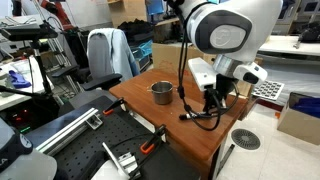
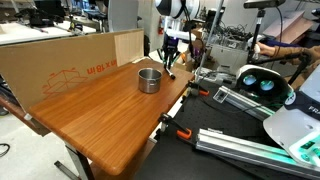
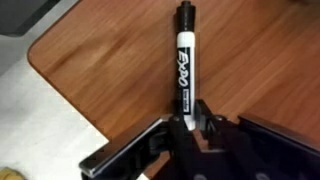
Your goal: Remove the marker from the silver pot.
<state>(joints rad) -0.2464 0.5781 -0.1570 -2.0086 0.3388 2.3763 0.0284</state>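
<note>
The white marker (image 3: 185, 55) with black lettering is clamped between the fingers of my gripper (image 3: 190, 115), which is shut on its lower end. It rests on the wooden table near a rounded corner. The silver pot (image 1: 161, 92) stands on the table, apart from the gripper (image 1: 212, 100), and also shows in an exterior view (image 2: 149, 79). There the gripper (image 2: 170, 60) holds the marker (image 2: 171, 70) on the table beyond the pot. The pot is out of the wrist view.
The wooden table (image 2: 100, 115) has a cardboard wall (image 2: 60, 65) along one side. Black cables (image 1: 200, 115) hang above the table near the gripper. Metal rails and clamps (image 1: 110, 135) sit by the table's edge. The floor (image 3: 40, 125) lies past the corner.
</note>
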